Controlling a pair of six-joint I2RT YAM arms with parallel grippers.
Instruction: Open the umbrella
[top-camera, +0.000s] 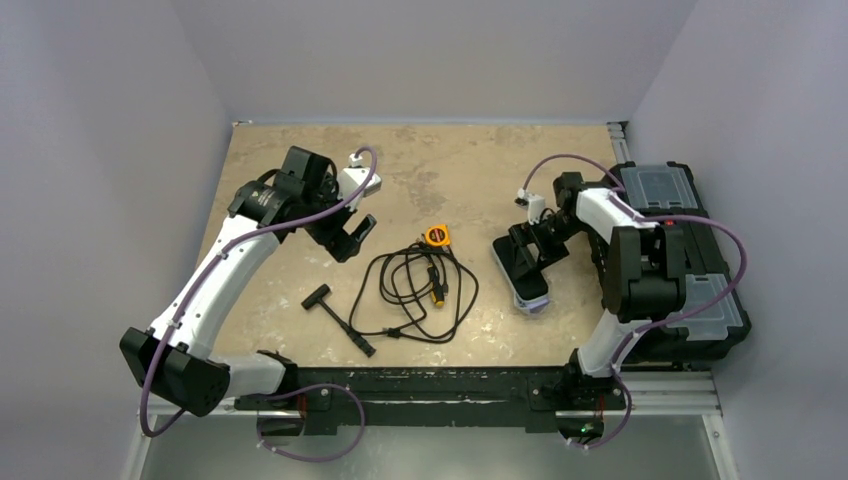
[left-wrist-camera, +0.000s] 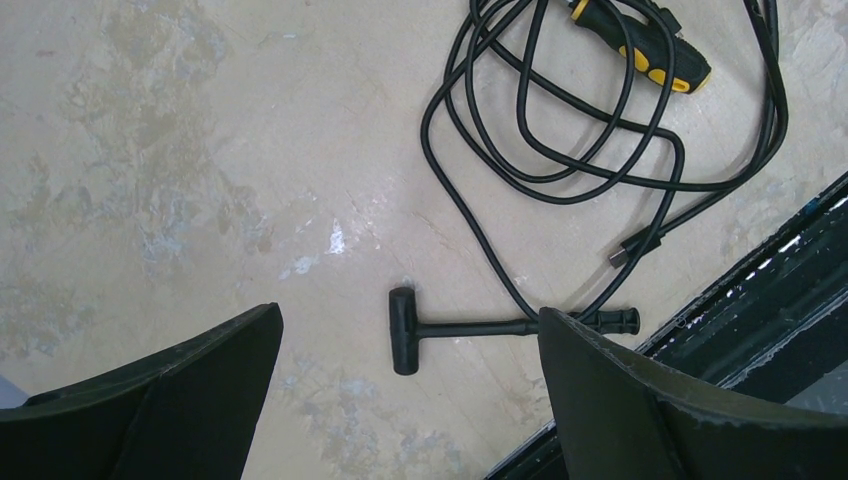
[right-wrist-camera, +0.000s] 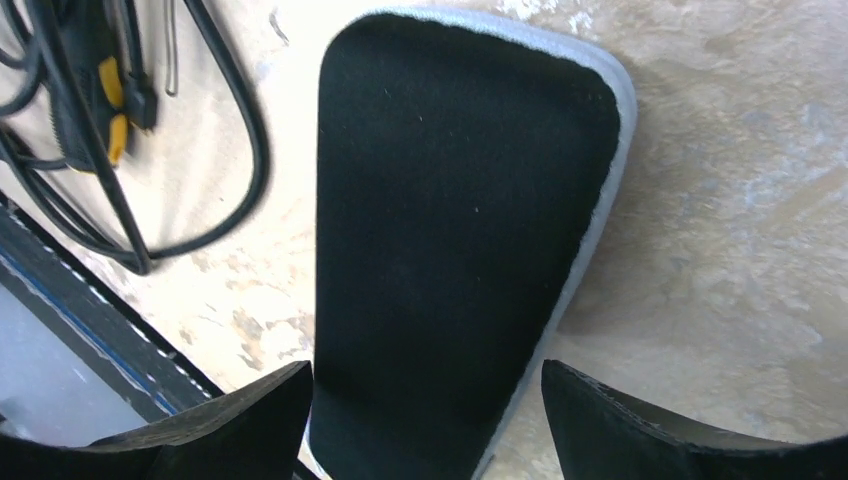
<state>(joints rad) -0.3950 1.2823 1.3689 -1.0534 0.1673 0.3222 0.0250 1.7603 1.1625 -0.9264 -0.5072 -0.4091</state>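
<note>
The folded umbrella (right-wrist-camera: 450, 200) lay flat on the table (top-camera: 470, 160), right side, directly beneath the right gripper (right-wrist-camera: 428, 410), whose jaws stood apart. Its body looked nearly as wide as that gap, so an off-centre descent could land a finger on top and shove it aside. The left gripper (top-camera: 352, 238) hovered spread, well apart.

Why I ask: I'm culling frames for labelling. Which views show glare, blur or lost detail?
Top external: even, soft light, no hard shadows, small things slightly soft. Left wrist: T-shaped tool crisp, a faint sheen on the table. Right wrist: umbrella fills the view, its black face nearly detailless.
</note>
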